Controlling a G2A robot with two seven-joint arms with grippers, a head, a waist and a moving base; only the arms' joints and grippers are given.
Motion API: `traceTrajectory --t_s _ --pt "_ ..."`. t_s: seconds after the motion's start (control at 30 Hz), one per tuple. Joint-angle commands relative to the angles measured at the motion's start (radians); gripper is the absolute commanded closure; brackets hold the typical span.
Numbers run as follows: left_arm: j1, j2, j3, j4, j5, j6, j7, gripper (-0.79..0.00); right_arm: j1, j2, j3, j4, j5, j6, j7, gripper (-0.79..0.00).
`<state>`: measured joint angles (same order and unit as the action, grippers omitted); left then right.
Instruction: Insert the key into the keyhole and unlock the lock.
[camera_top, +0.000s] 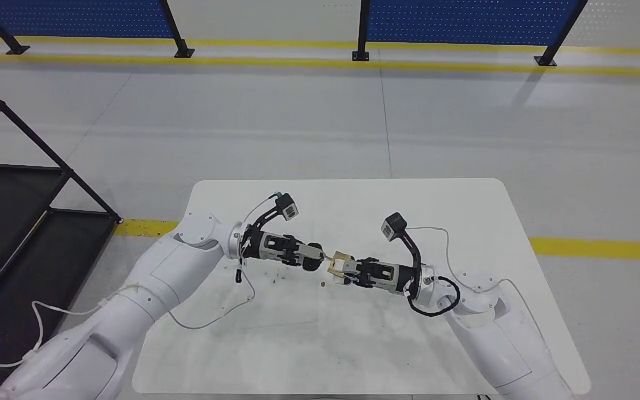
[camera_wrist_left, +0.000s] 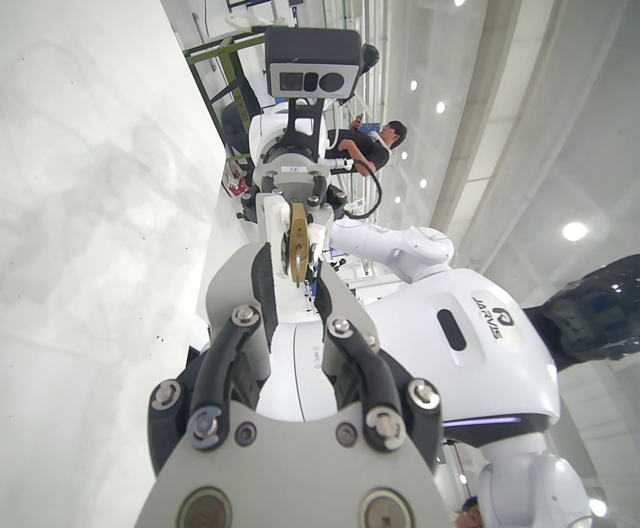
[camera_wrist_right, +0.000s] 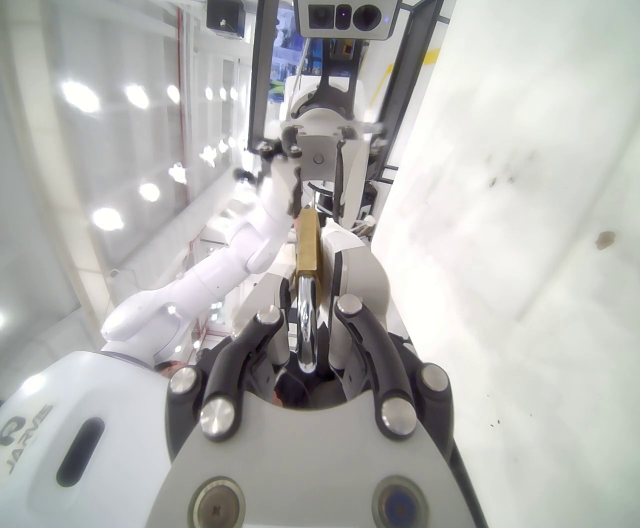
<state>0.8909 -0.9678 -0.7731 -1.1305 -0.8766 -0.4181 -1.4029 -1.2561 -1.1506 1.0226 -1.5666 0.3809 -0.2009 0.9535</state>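
Both arms meet above the middle of the white table (camera_top: 350, 345). My right gripper (camera_top: 347, 267) is shut on a brass padlock (camera_top: 338, 263), held off the table. In the right wrist view the padlock body (camera_wrist_right: 306, 245) sits between the fingers, with its steel shackle (camera_wrist_right: 305, 330) pointing back toward the wrist. My left gripper (camera_top: 321, 260) faces it end to end. In the left wrist view its fingertips close on a key (camera_wrist_left: 298, 264) that stands edge-on at the padlock (camera_wrist_left: 299, 220), at its keyhole end. How deep the key sits is hidden.
A small dark speck (camera_top: 322, 281) lies on the table just below the grippers. A black metal rack (camera_top: 45, 215) stands on the floor off the table's left side. Blue barriers (camera_top: 90, 18) line the far floor.
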Motion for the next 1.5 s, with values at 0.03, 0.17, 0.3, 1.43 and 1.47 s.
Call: traceTrajectory --t_s 0.03,0.17,0.3,1.43,1.47 --pt "0.007 -0.003 -0.016 -0.002 0.01 0.005 -0.005 -0.169 0.0 0.0 0.0 0.0 0.0 0.0 0.0 0.0" --pt "0.015 -0.008 -0.035 -0.002 0.018 0.011 -0.011 -0.132 0.0 0.0 0.0 0.0 0.0 0.0 0.0 0.0" --pt "0.02 -0.012 -0.049 -0.002 0.029 0.018 -0.018 -0.086 0.0 0.0 0.0 0.0 0.0 0.0 0.0 0.0" --pt "0.012 -0.056 -0.073 0.014 0.075 0.044 -0.044 0.0 0.0 0.0 0.0 0.0 0.0 0.0 0.0 0.0" --pt "0.011 -0.056 -0.074 0.014 0.078 0.044 -0.044 0.0 0.0 0.0 0.0 0.0 0.0 0.0 0.0 0.0"
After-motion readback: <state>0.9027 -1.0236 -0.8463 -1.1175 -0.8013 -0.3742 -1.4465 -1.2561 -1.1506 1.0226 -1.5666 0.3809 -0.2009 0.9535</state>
